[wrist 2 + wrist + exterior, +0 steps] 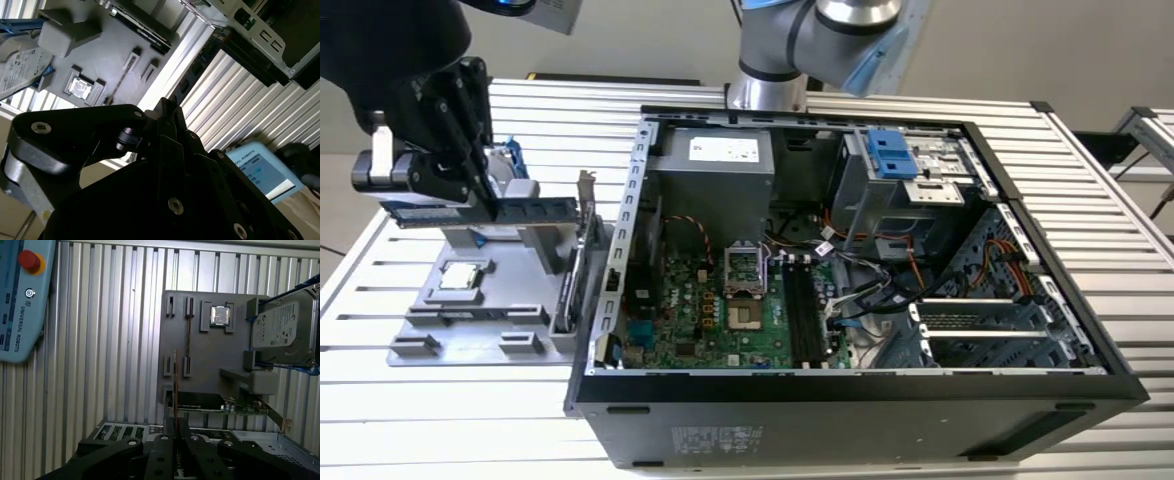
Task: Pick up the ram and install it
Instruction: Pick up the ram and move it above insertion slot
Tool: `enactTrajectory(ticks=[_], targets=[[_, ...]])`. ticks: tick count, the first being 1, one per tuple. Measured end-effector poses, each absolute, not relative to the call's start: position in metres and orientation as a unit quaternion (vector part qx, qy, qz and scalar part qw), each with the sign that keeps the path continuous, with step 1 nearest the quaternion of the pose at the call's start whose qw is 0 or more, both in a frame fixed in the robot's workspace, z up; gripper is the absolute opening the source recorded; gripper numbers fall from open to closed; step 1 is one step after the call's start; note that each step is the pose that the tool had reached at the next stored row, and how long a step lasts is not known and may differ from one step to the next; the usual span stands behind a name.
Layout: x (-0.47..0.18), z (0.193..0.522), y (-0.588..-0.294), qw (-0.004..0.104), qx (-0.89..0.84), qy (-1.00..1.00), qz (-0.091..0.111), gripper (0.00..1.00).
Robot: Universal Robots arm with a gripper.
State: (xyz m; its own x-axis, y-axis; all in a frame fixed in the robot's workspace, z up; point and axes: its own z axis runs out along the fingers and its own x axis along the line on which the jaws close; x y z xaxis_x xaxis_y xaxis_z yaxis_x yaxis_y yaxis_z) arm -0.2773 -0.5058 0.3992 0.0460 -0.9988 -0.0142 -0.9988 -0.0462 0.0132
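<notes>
My black gripper hangs at the exterior view's left, above the grey holder tray. It is shut on the ram, a long thin dark green-blue stick held level and clear of the tray. In the first wrist view the ram appears edge-on, sticking out from between the closed fingers of the gripper. The open computer case lies to the exterior view's right, with the motherboard and its dark memory slots inside.
The tray also carries a processor chip, a silver hard drive in a blue frame and an expansion card with a metal bracket. A light blue teach pendant lies on the ribbed metal table.
</notes>
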Motion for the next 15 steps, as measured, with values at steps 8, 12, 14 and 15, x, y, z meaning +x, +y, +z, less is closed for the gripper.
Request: enactTrajectory(ticks=[8, 12, 14, 15], targets=[[-0.269, 0.399, -0.506, 0.000, -0.723, 0.691, 0.010, 0.00], [-0.265, 0.399, -0.506, 0.000, -0.723, 0.691, 0.010, 0.00], [-0.263, 0.399, -0.506, 0.000, -0.723, 0.691, 0.010, 0.00], [-0.262, 0.399, -0.506, 0.000, -0.723, 0.691, 0.010, 0.00]])
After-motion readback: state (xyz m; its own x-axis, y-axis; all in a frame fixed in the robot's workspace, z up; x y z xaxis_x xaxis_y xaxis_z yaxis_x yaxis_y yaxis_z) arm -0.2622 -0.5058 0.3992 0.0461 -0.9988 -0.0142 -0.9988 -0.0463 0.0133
